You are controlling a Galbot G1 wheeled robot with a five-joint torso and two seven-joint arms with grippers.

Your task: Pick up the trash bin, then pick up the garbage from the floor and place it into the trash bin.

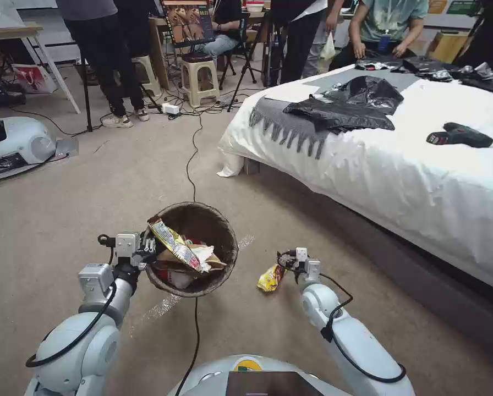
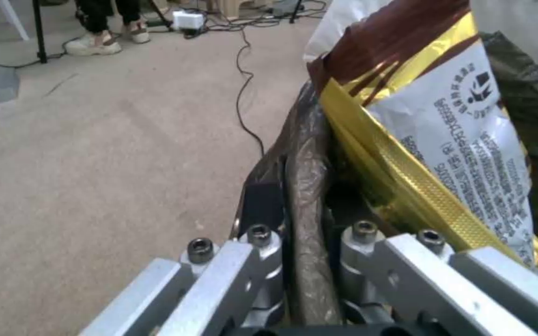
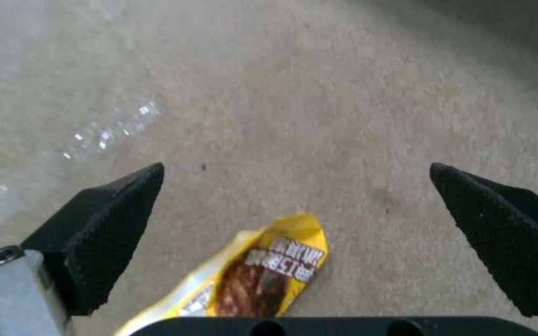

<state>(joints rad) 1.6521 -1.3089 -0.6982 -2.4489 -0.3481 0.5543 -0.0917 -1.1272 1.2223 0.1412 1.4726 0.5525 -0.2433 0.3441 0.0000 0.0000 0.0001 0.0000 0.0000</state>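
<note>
While visible overhead, left gripper (image 2: 303,261) clamped.

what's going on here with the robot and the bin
The robot is clearing litter off the carpet beside a bed. Its left end effector is clamped on the rim of the trash bin, which already holds wrappers and crumpled paper. Its right end effector is open and lowered over a yellow snack wrapper lying on the floor; the wrapper sits below the pads and is not yet gripped.
</note>
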